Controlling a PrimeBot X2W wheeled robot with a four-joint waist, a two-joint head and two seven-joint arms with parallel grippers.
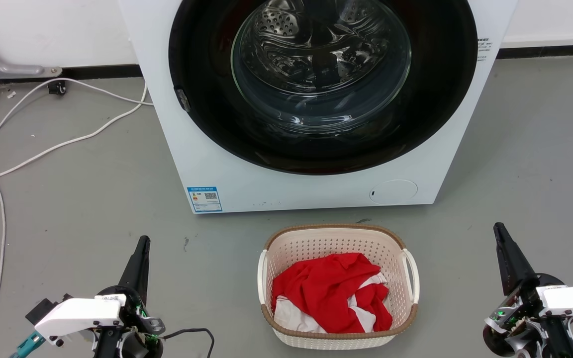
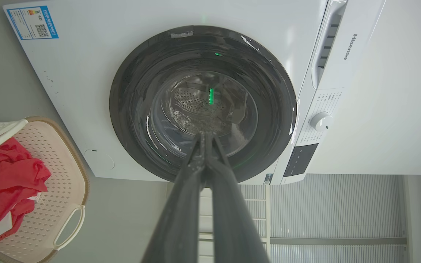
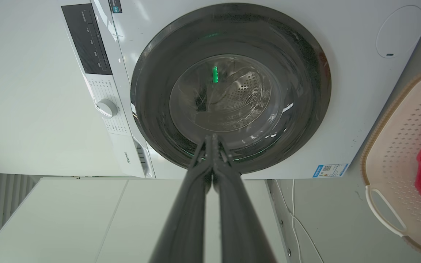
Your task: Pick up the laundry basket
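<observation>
The laundry basket (image 1: 291, 243) sits on the grey floor in front of the washing machine, cream-white and perforated with a brown rim and white side handles. It also appears at the lower left of the left wrist view (image 2: 60, 171) and at the right edge of the right wrist view (image 3: 397, 146). Red and white cloth (image 1: 331, 291) lies inside it. My left gripper (image 1: 143, 241) is shut, well to the left of the basket. My right gripper (image 1: 498, 227) is shut, off to the basket's right. Neither touches the basket.
A white front-loading washing machine (image 1: 207, 149) with a closed dark round door (image 1: 316, 74) stands just behind the basket. White cables (image 1: 43, 149) trail across the floor at the left. Open grey floor lies on both sides of the basket.
</observation>
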